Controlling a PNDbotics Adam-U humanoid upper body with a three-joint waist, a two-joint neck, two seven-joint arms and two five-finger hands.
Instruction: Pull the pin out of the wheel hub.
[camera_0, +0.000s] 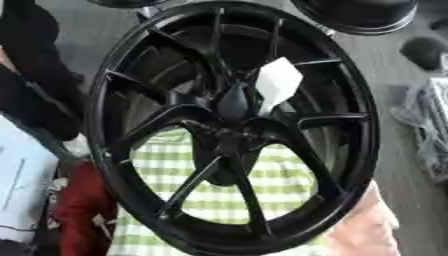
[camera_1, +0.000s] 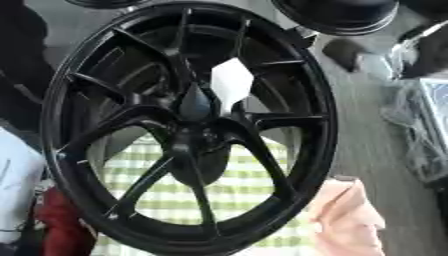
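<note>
The black wheel hub (camera_0: 232, 125) lies flat, filling the view; a white pin-like piece (camera_0: 278, 82) sits just above-right of its centre. Neither hand is visible, so their state cannot be told. The pin looks light and rigid; grasp its exposed white end.

No readable text anywhere, white tag (camera_0: 278, 82) on wheel hub (camera_0: 229, 131) blank (no lettering legible)

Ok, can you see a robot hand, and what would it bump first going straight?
No robot hand shows clearly. Reaching straight ahead, one would probably meet the spokes or hub of the black wheel, near the white tag.
</note>
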